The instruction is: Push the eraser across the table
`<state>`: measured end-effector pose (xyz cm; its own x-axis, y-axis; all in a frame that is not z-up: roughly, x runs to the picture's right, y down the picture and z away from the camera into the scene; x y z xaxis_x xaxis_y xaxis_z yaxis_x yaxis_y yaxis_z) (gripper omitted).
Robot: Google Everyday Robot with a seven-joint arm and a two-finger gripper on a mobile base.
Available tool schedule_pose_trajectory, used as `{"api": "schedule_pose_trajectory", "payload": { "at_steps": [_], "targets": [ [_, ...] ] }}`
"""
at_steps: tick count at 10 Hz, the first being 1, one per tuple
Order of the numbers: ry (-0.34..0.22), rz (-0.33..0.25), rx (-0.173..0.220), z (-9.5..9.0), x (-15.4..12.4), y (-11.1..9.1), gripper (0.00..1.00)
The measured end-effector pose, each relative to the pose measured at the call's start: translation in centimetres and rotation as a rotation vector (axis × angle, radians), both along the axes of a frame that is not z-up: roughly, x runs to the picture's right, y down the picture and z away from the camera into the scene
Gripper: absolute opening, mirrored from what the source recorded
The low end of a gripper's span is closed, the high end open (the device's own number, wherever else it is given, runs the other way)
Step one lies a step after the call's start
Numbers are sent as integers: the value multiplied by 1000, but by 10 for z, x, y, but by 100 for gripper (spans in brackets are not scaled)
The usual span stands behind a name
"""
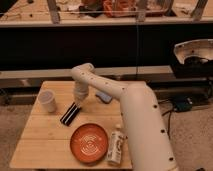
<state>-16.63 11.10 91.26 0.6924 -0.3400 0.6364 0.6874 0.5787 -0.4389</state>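
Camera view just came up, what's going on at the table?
The arm reaches over the table with its gripper down at the far end of the eraser, which lies at an angle between the cup and the orange plate. A white bottle lies beside the plate, and a small blue-grey pad sits behind the arm.
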Motion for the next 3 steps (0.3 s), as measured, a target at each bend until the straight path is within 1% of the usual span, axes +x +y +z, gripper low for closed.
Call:
{"api": "schedule_pose_trajectory", "payload": {
  "at_steps": [2,3],
  "targets": [
    [1,-1,0,-1,0,-1,2],
    [5,-16,-10,0,-2,1,2]
  ]
}}
